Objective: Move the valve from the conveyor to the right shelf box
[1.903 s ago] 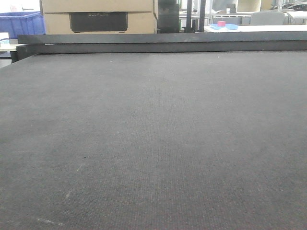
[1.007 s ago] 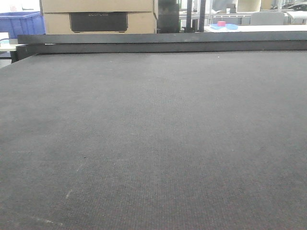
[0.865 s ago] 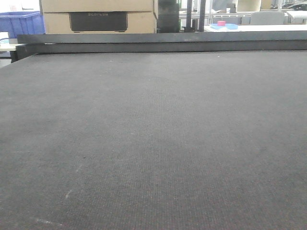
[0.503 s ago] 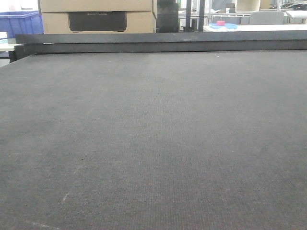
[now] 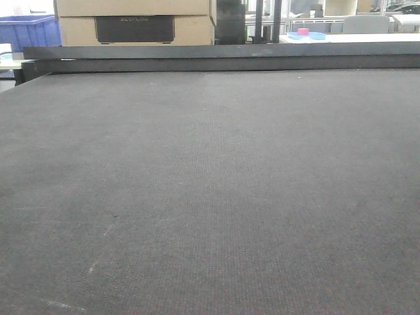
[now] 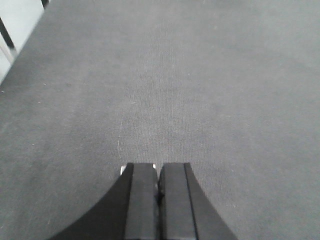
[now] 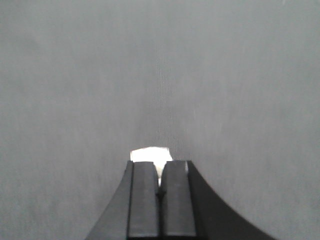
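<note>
1. The left gripper (image 6: 158, 169) and right gripper (image 7: 160, 167) both have their jaws pressed together, gripping nothing evident, above the conveyor (image 5: 210, 184).
2. No valve shows in any view, so its direction, long axis and nearer arm cannot be told.

Front low over conveyor (image 5: 210, 197), wrists angled down

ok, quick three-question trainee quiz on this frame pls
1. True or false: a valve lies on the conveyor in the front view.
2. The left fingers are: A) wide open, B) shut together, C) clamped on a part.
3. Fill in: the crate behind the belt, far left in the front view, is ____.

Key: 1 false; 2 B; 3 blue.
</note>
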